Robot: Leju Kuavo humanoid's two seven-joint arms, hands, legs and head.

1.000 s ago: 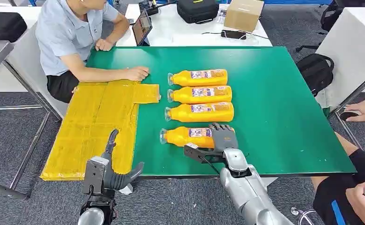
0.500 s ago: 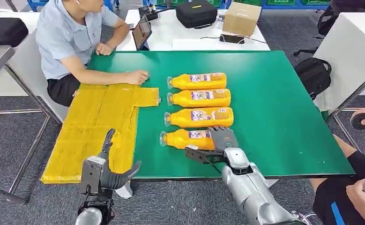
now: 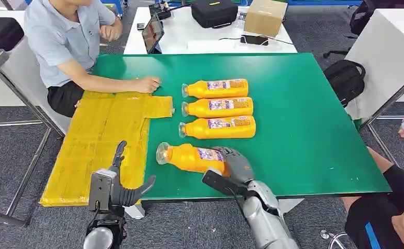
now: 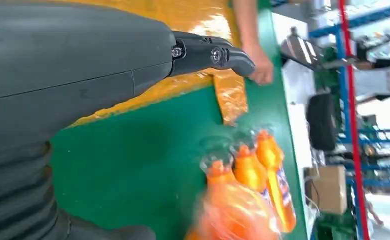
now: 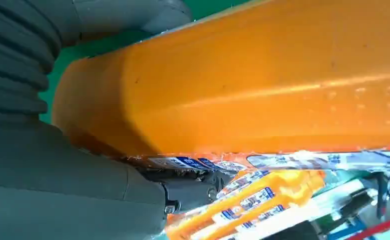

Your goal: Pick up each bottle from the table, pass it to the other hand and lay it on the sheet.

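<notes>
Right hand (image 3: pixel 234 166) clamped on bottle (image 3: pixel 192 157); left hand (image 3: pixel 117 188) seemingly spread, empty.

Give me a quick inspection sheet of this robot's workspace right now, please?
Surface: green table.
Job's things: yellow sheet at the table's left; three orange bottles lying in a row; fourth bottle angled, gripped.
Clutter: nothing seen on the green table.
Hands: right robot hand grips the fourth bottle; left robot hand open, holding nothing.
Cables: one on the white table behind.
Surroundings: seated person, black case, cardboard box, backpack.
</notes>
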